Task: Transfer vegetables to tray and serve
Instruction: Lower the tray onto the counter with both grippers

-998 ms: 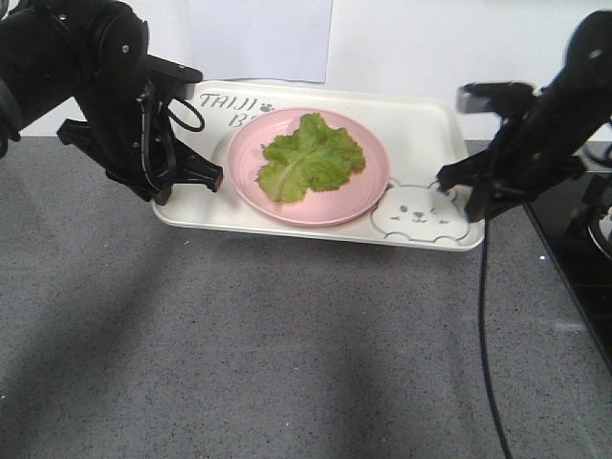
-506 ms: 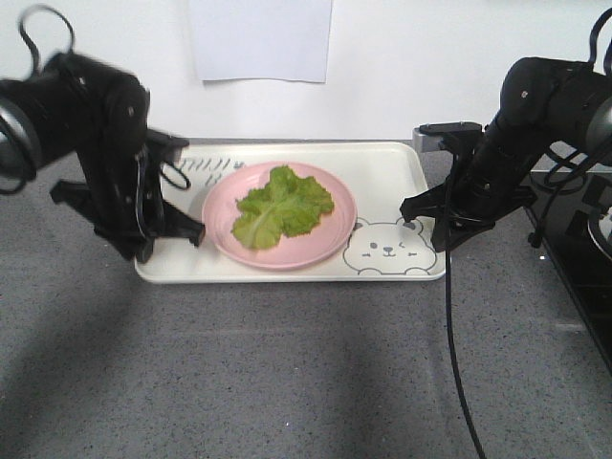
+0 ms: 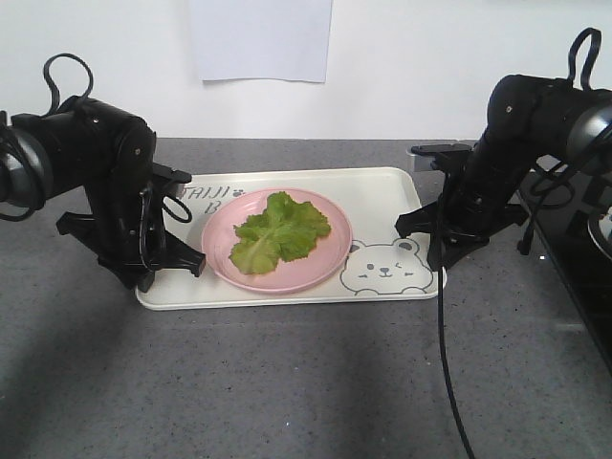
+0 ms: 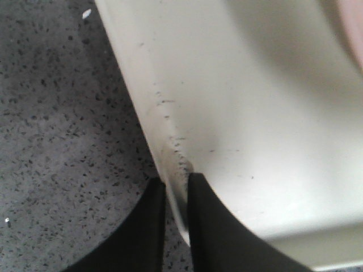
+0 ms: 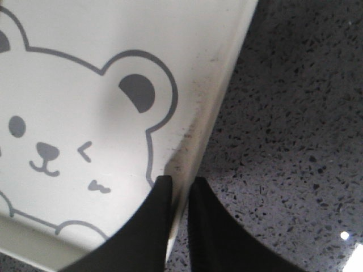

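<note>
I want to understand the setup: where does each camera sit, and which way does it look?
Front view: faces the counter; shows both arms, tray, lettuce on pink plate.
Left wrist: above the left hand, looking down at its fingers pinching the tray rim.
Right wrist: above the right hand, same, beside the bear drawing.
All views share the tray.

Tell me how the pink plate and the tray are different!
The plate is round and pink; the tray is a cream rectangle with rounded corners. The plate is smaller and sits inside the tray. The plate is plain and holds the lettuce; the tray carries grey letters and a bear face. Only the tray is gripped: the left gripper and right gripper pinch its rims. Both are shallow and smooth.
</note>
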Tool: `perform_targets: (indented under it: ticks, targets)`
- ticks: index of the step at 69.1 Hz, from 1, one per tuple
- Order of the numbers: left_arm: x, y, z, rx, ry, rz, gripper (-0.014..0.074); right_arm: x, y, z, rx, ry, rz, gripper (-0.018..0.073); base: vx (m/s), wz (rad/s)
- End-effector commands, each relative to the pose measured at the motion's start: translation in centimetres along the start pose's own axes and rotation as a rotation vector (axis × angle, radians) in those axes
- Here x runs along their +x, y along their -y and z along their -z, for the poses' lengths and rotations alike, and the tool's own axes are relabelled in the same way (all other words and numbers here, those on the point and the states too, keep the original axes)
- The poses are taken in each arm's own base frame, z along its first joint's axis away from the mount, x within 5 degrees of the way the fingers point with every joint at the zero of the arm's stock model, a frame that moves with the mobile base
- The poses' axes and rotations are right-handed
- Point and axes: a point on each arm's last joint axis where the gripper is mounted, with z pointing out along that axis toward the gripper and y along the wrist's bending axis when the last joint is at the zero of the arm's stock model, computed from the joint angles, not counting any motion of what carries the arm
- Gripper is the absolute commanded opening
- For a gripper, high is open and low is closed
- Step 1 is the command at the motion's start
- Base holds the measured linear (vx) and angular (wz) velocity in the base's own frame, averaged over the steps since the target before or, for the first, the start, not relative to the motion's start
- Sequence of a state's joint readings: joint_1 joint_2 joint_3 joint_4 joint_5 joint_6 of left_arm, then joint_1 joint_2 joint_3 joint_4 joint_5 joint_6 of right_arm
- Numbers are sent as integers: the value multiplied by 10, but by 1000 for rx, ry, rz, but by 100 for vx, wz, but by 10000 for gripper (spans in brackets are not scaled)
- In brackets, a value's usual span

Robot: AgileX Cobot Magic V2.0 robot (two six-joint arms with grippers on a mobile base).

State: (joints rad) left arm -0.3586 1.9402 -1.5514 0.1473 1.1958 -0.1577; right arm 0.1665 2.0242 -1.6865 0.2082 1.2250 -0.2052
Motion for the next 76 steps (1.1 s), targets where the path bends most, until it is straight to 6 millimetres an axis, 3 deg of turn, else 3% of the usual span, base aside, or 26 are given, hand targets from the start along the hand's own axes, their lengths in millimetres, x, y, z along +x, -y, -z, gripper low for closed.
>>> perform_targets:
  ticks: [1, 18, 34, 55, 76]
  targets:
    - [-5, 9, 33, 73, 159, -27, -3, -2, -26, 31, -106, 100, 53, 69, 0, 0]
    - [-2, 8, 32, 70, 132, -27, 20, -1, -26, 31, -108, 92, 54, 222, 0, 0]
    - [-1, 8, 32, 69, 112, -27, 109, -1, -26, 31, -107, 90, 33, 351, 0, 0]
    - [1, 8, 32, 64, 89, -26, 260, 0, -26, 31, -111, 74, 6, 365, 0, 0]
    - [2, 4, 40, 40, 112, -31, 278, 4, -21, 32, -52, 35, -49, 365, 0, 0]
